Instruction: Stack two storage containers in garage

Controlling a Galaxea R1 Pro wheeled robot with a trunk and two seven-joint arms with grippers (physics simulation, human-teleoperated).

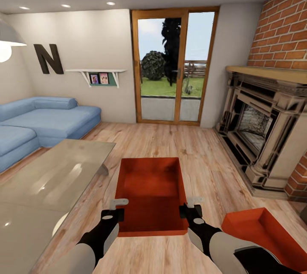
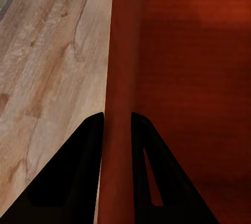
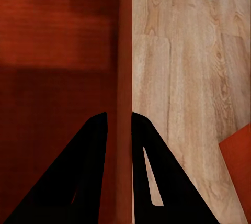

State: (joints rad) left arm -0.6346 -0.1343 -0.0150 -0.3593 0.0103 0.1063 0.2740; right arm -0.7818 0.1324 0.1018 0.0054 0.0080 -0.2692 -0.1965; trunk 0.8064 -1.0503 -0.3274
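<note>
Our jaws are squeezing the thin side walls of a red box [image 1: 151, 193]. The left gripper [image 1: 114, 206] is pinching the wall on its side, and the right gripper [image 1: 192, 206] is pinching the wall on the other side. In the left wrist view we are seeing the two dark fingers [image 2: 73, 177] of the left gripper [image 2: 116, 124] sitting tight on each side of the red wall, one finger outside the red box [image 2: 188, 77] over the wood and one inside it. In the right wrist view the right gripper [image 3: 119, 124] is doing the same, with its fingers [image 3: 157, 177] hugging the wall of the red box [image 3: 57, 77].

We are holding this box right in front of us, at 6 o'clock in the head view, over the wood floor [image 1: 204, 154]. A second red box [image 1: 264, 233] is sitting on the floor at about 4 o'clock, near the first one but not touching it. Its corner [image 3: 236, 156] is peeking into the right wrist view.

We are standing in the living room. A glass table [image 1: 47, 184] is at 8 o'clock, just beside the box we are holding. A blue sofa [image 1: 42, 122] is at 9 o'clock. A black letter N [image 1: 48, 59] is hanging on the wall at 10 o'clock. A glass door [image 1: 175, 67] is at 12 o'clock, and a fireplace [image 1: 264, 125] with a brick wall [image 1: 283, 31] is at 2 to 3 o'clock.
</note>
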